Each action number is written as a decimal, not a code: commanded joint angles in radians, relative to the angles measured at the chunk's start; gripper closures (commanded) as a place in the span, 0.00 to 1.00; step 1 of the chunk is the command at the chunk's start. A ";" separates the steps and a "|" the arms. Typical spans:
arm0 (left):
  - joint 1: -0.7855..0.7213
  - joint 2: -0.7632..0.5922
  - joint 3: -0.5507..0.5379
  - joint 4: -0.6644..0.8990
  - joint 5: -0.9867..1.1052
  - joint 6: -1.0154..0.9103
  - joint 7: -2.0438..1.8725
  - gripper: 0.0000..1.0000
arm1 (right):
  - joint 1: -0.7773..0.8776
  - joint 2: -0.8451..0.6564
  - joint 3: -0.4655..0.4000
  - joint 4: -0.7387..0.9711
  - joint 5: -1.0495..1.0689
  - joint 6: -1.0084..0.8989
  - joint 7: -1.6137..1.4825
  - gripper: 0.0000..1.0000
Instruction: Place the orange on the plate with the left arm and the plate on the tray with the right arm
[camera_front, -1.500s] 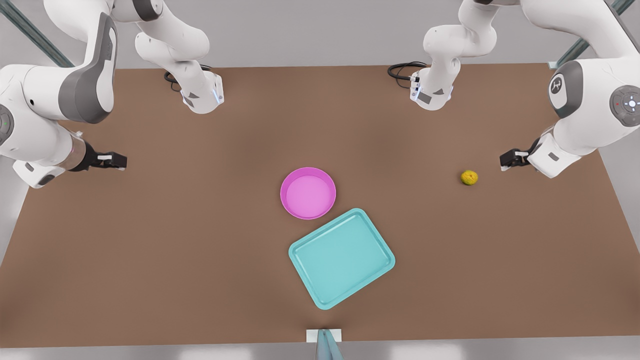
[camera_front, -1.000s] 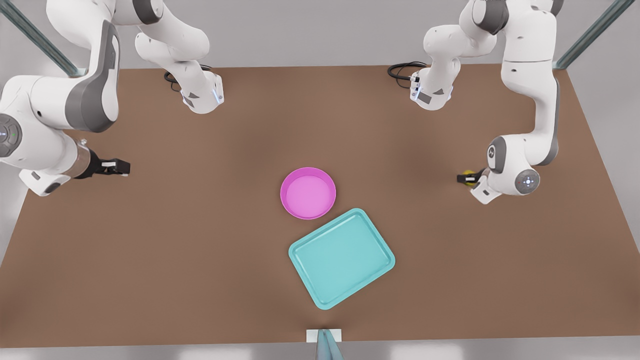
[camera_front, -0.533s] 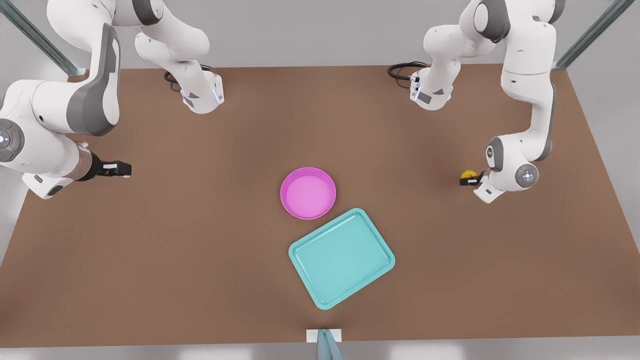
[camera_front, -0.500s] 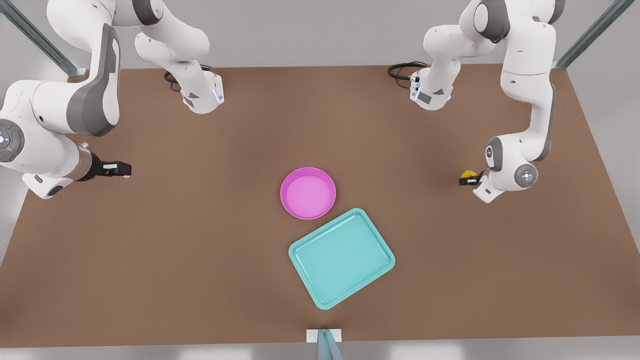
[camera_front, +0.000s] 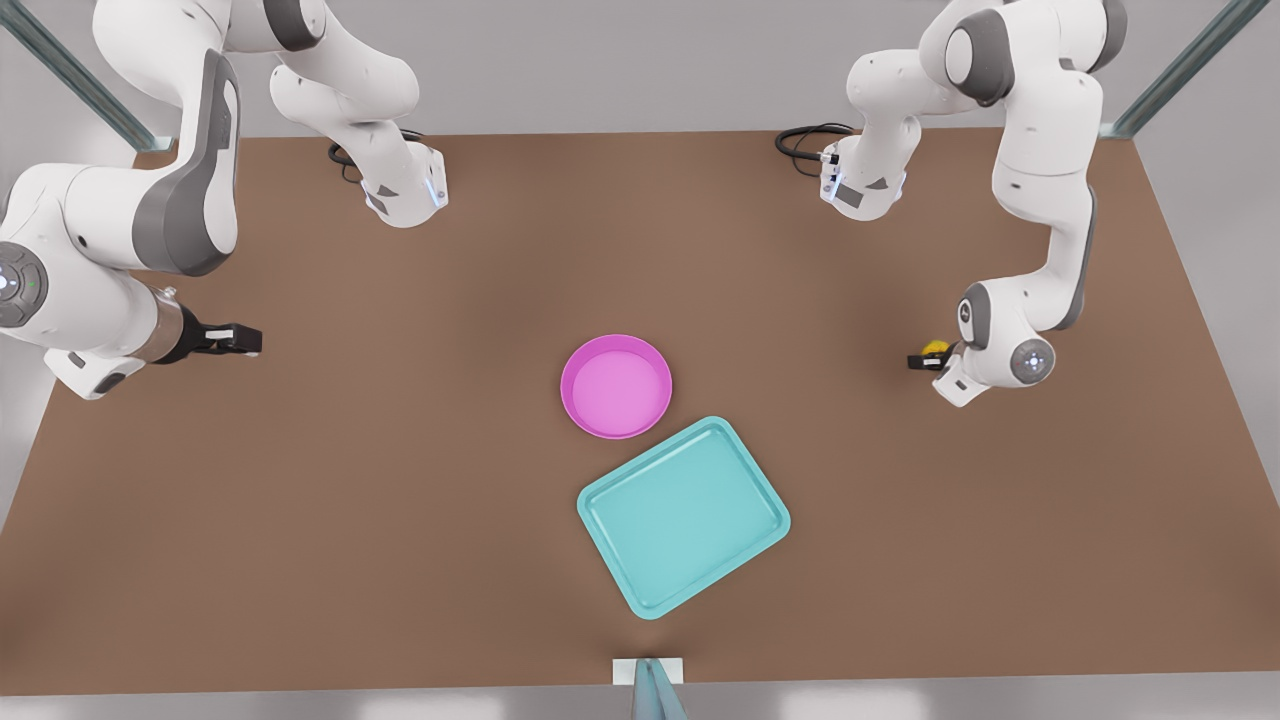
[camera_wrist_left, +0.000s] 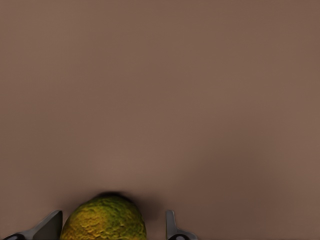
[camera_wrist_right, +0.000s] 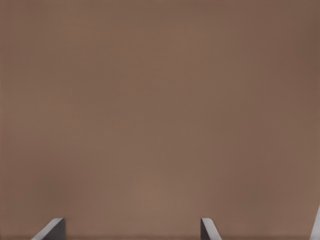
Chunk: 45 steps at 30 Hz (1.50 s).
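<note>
Left tool (camera_front: 925, 358) had closed in from beside the orange (camera_wrist_left: 104, 219) and now straddled it on the desk (camera_front: 400, 520), fingers (camera_wrist_left: 170, 222) parted, ungripped; pickup looked imminent. Right tool (camera_front: 232, 340) waited, spread wide, far from the plate (camera_front: 616, 387).

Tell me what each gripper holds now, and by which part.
Nothing is held yet. The left gripper is open around the orange, one finger on each side. The right gripper waits open over the bare table.

Brown table (camera_front: 400, 500); black cables (camera_front: 800, 140) at far edge.
</note>
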 joint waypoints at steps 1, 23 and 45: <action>0.000 0.001 0.000 0.000 0.001 0.007 0.004 0.10 | 0.000 -0.001 0.000 0.000 0.000 0.003 -0.005 0.00; -0.647 0.386 -0.221 1.093 -0.116 -0.507 -1.012 0.30 | -0.001 0.002 -0.020 -0.013 0.002 0.023 -0.014 0.00; -0.079 -0.189 -0.120 0.956 -0.014 -0.934 -0.131 0.00 | 0.385 0.284 0.141 -0.495 0.568 0.977 0.346 0.00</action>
